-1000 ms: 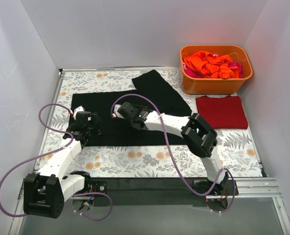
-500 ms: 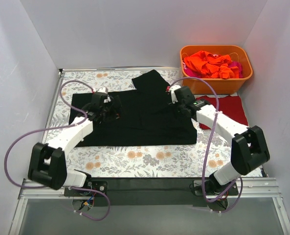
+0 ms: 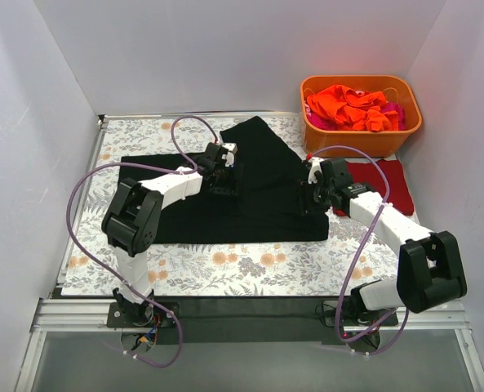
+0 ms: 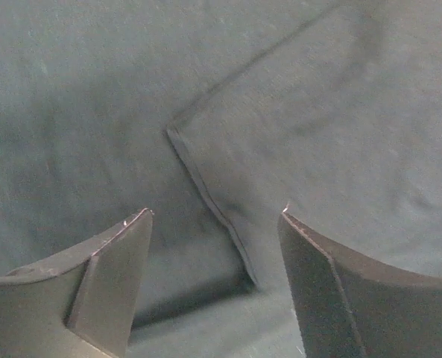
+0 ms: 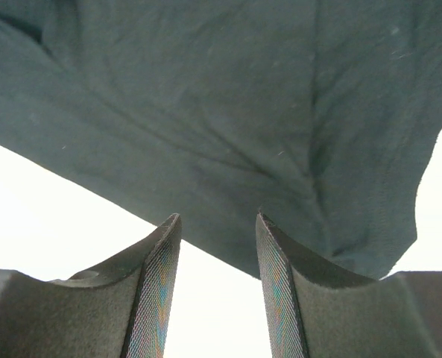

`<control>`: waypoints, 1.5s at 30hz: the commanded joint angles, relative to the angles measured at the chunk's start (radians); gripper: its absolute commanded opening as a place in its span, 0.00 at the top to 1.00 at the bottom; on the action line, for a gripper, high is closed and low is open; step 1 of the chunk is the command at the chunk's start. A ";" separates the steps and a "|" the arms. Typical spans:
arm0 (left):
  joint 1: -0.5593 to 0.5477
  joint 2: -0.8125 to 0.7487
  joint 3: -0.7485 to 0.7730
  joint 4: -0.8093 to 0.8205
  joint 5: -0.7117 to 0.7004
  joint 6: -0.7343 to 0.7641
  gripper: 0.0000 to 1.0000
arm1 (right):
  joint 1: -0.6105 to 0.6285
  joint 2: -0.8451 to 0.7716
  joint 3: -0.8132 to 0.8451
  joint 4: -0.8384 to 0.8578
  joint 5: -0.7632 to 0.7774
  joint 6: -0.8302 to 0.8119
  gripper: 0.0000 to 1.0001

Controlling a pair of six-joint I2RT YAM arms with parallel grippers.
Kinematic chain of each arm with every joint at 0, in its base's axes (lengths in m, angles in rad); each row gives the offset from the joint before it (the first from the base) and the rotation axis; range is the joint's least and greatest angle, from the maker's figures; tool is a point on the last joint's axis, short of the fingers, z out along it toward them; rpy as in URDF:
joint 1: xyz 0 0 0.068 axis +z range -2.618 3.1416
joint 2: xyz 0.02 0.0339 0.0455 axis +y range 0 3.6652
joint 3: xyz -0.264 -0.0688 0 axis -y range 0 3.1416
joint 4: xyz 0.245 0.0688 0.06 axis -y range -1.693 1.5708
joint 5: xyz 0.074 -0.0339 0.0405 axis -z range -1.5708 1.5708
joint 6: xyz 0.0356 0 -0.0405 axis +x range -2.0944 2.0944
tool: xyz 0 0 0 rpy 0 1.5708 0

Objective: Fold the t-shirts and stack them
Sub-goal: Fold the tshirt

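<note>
A large black t-shirt (image 3: 225, 214) lies spread on the tablecloth, one sleeve pointing toward the back. My left gripper (image 3: 228, 171) hovers over its upper middle. In the left wrist view the gripper (image 4: 213, 214) is open, and a hemmed fold edge of the black fabric (image 4: 340, 112) runs between its fingers. My right gripper (image 3: 312, 196) is at the shirt's right edge. In the right wrist view the gripper (image 5: 217, 218) is open, with the edge of the black cloth (image 5: 206, 112) just past the fingertips. A folded dark red t-shirt (image 3: 384, 186) lies to the right.
An orange plastic tub (image 3: 360, 143) at the back right holds crumpled orange shirts (image 3: 348, 104) and a bit of pink one (image 3: 395, 110). The floral tablecloth (image 3: 250, 265) covers the table. White walls close in on three sides. Purple cables loop from both arms.
The left arm swung from the shirt's left part to its upper middle, and its jaws have narrowed. The right arm moved from the shirt's centre out to its right edge.
</note>
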 commanded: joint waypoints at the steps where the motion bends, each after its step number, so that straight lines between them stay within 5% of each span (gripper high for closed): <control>1: -0.008 0.035 0.084 0.006 -0.056 0.084 0.39 | -0.005 -0.056 -0.023 0.049 -0.065 0.022 0.56; 21: -0.071 0.155 0.166 0.052 -0.153 0.175 0.57 | -0.010 -0.073 -0.079 0.062 -0.071 0.022 0.56; 28: -0.080 0.128 0.158 0.052 -0.154 0.173 0.69 | -0.008 -0.072 -0.089 0.070 -0.068 0.022 0.57; 37: -0.082 0.082 0.142 0.075 -0.176 0.149 1.00 | -0.010 -0.061 -0.102 0.078 -0.068 0.022 0.57; 45: -0.082 -0.038 0.007 0.196 -0.252 0.085 1.00 | -0.010 -0.056 -0.125 0.093 -0.022 0.034 0.57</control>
